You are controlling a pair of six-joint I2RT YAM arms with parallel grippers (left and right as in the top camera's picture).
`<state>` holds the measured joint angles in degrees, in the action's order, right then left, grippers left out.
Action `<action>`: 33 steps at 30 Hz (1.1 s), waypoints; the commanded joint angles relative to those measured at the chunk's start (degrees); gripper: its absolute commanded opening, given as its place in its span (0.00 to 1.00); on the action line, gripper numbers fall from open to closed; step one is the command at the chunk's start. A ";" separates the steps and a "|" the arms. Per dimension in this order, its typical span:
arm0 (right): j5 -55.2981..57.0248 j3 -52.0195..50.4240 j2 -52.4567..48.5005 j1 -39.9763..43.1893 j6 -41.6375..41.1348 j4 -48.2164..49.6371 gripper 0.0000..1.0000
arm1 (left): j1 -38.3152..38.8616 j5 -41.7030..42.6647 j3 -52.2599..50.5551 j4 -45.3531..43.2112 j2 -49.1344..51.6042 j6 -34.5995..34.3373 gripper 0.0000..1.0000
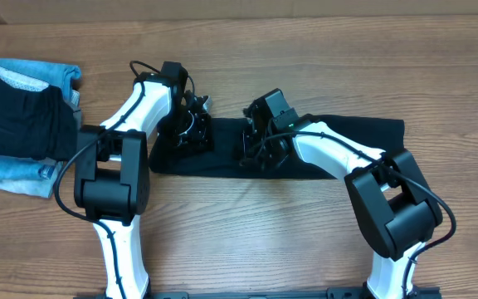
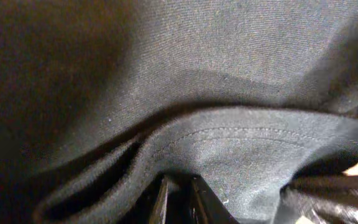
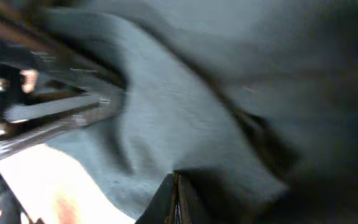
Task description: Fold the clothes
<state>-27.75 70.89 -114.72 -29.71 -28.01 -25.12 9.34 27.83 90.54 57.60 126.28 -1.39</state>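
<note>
T-shirt bunched round left claw & right claw, both narrow, pinching cloth; tips mostly hidden.

Light-grained wooden table

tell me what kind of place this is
Probably a robotics lab bench for laundry folding: a wooden table, the left arm and right arm mounted at its edge, a black T-shirt under them, a denim pile aside.

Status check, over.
Left gripper part open and right gripper shut, at shirt. Shirt lies as a long band. Clothes pile at left, apart.
</note>
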 commanded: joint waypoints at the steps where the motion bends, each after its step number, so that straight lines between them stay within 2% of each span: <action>1: 4.61 1.05 -1.16 1.22 -6.58 -3.39 0.04 | -0.11 -3.89 -1.66 0.11 0.04 -0.55 0.18; 12: 4.57 1.05 -1.16 15.80 -4.50 -14.29 0.04 | -1.55 -4.02 -1.66 0.15 0.04 0.35 0.14; 15: 4.55 1.05 -1.14 19.54 -2.16 -16.22 0.04 | -1.55 -4.02 -1.38 0.20 0.02 0.35 0.14; 18: 4.72 1.05 -1.14 24.39 3.80 -18.27 0.04 | -1.81 -4.04 -1.03 0.94 0.02 0.35 0.15; 21: 8.55 1.05 -1.14 30.97 9.51 -21.29 0.09 | -2.23 -4.07 -1.03 1.73 0.02 1.03 0.15; 28: 11.28 1.09 -1.14 45.75 15.39 -21.38 0.27 | -2.32 -4.11 -1.01 1.92 0.02 1.07 0.15; 32: 10.73 1.27 -1.14 52.46 19.12 -20.15 0.28 | -2.73 -4.02 0.52 2.14 -0.07 1.18 0.15; 33: 10.16 1.73 -1.14 53.57 19.15 -19.96 0.32 | -2.89 -3.74 2.51 2.67 -0.09 1.03 0.14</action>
<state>-25.85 72.40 -114.87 19.99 -11.57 -45.71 7.84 27.68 90.39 59.51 126.21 -1.32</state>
